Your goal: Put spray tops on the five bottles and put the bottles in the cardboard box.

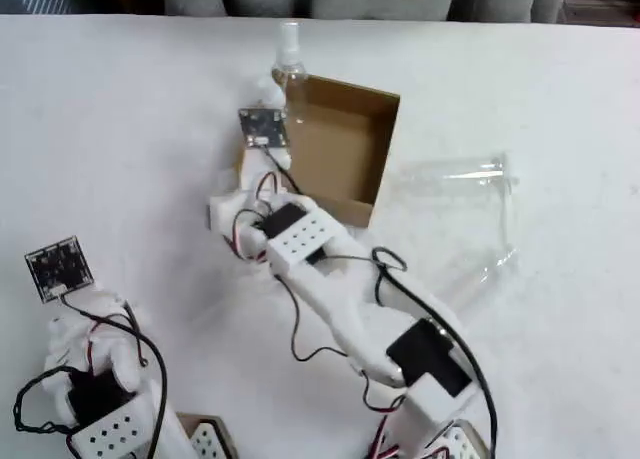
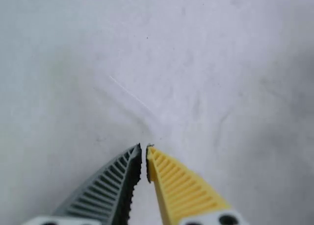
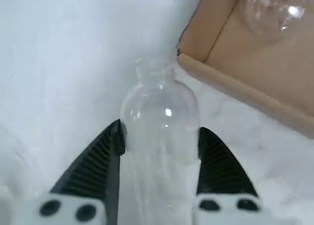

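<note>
now | right fingers clamped on bottle between them, beside cardboard box | left fingers together

high: overhead, looks down on table | left wrist: close on table | right wrist: close, low — shares cardboard box with high

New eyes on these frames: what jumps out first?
The right gripper clamps a clear bottle close beside a corner of the open cardboard box near the middle of the table. Inside the box lies another clear rounded piece, probably a bottle. The left gripper sits shut over the bare white table.
</note>
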